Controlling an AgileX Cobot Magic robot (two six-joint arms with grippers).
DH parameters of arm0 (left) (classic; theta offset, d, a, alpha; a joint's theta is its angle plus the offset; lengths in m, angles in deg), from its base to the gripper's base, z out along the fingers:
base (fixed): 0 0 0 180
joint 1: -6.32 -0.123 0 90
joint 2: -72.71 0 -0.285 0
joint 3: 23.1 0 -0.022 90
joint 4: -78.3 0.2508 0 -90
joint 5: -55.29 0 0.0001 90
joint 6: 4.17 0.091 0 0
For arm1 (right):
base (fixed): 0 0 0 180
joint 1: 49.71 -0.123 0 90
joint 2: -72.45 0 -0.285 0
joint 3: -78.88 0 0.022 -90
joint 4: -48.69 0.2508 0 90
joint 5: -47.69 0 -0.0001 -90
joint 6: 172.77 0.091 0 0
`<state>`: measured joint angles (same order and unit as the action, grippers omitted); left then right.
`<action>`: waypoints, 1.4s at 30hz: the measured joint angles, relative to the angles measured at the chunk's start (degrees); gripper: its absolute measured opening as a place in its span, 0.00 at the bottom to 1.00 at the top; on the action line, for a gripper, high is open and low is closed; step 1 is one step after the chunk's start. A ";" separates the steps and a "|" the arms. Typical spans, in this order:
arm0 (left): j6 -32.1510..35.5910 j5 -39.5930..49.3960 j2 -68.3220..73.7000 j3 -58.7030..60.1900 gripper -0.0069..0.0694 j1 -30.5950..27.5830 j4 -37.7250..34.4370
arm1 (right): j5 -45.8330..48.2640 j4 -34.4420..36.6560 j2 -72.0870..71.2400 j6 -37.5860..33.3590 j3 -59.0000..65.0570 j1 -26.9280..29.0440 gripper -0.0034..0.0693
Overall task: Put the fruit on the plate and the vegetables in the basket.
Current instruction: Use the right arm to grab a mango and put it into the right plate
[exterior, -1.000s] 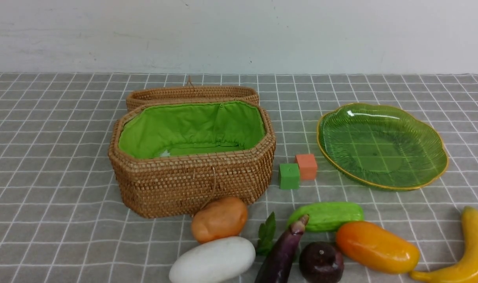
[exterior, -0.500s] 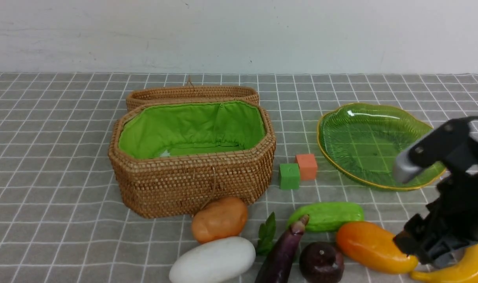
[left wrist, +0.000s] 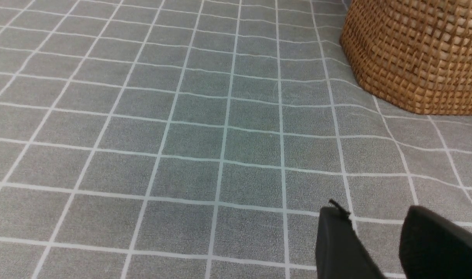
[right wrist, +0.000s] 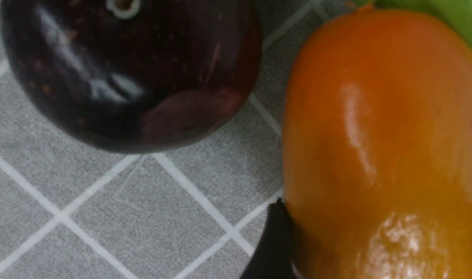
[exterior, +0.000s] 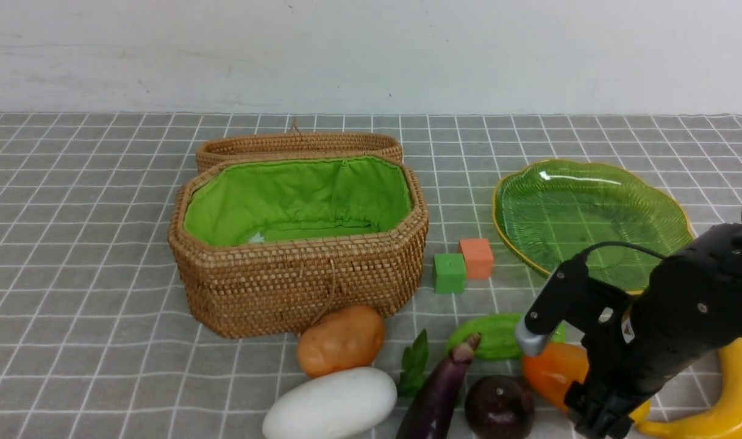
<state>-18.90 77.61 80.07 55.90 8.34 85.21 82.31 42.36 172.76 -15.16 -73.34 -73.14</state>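
Observation:
My right gripper (exterior: 596, 414) is down over the orange-yellow mango (exterior: 547, 369) at the front right. In the right wrist view one black finger (right wrist: 272, 240) is right beside the mango (right wrist: 375, 116), and the other finger is hidden. The mango lies on the cloth beside the dark purple round fruit (exterior: 499, 407) (right wrist: 131, 69). The banana (exterior: 733, 390) lies behind the arm. The green plate (exterior: 495, 213) is bare. The basket (exterior: 297, 286) stands open. In front of it lie the potato (exterior: 340, 339), white gourd (exterior: 331, 405), leaf sprig (exterior: 414, 363), eggplant (exterior: 438, 396) and cucumber (exterior: 489, 335). My left gripper (left wrist: 375, 212) hangs open over bare cloth near the basket (left wrist: 418, 54).
A green cube (exterior: 449, 272) and an orange cube (exterior: 475, 258) sit between the basket and the plate. The basket's wicker lid (exterior: 297, 145) is folded back behind it. A white wall closes off the far side of the checked grey tablecloth (exterior: 72, 244).
The right arm came into view from the right and dropped leftwards onto the mango. Its jaws opened wide and are now starting to close around the fruit. Nothing else has moved.

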 joint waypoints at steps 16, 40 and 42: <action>0.00 0.00 0.00 0.00 0.40 0.00 0.00 | 17.19 7.63 -9.68 0.49 -11.03 6.66 0.82; 0.00 0.00 0.00 0.00 0.40 0.00 0.00 | 0.62 28.08 19.47 16.34 -34.98 25.10 0.98; 0.00 0.00 0.00 0.00 0.40 0.00 0.00 | 4.32 24.28 17.34 21.64 -34.98 25.10 0.97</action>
<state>-18.90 77.61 80.07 55.90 8.34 85.21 86.64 66.64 190.10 6.48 -108.32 -48.04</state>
